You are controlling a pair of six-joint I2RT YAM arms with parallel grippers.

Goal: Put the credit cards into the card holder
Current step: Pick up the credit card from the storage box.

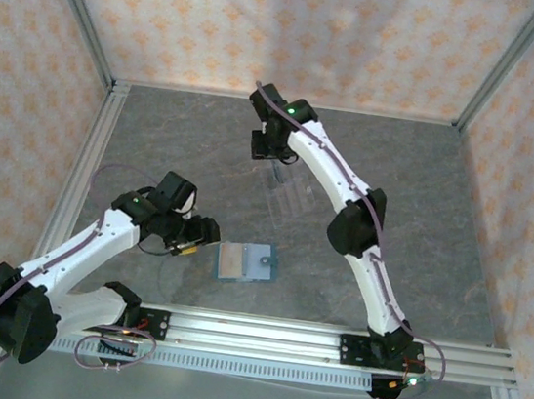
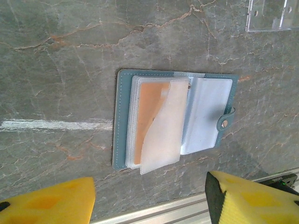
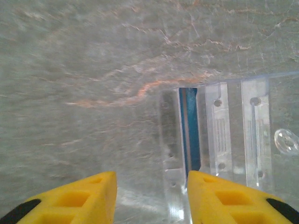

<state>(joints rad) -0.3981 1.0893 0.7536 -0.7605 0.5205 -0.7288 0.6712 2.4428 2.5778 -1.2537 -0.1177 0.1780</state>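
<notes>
The card holder (image 1: 246, 262) lies open and flat on the grey table (image 1: 421, 230), a little toward 6 o'clock from the middle, its pale inner pages facing up. The left gripper (image 1: 211, 235) sits at its 9 o'clock side, close to the edge; whether it touches I can't tell. At 12 o'clock from the holder is a clear rack (image 1: 291, 191), with the right gripper (image 1: 273, 156) hanging at the rack's 11 o'clock.
</notes>
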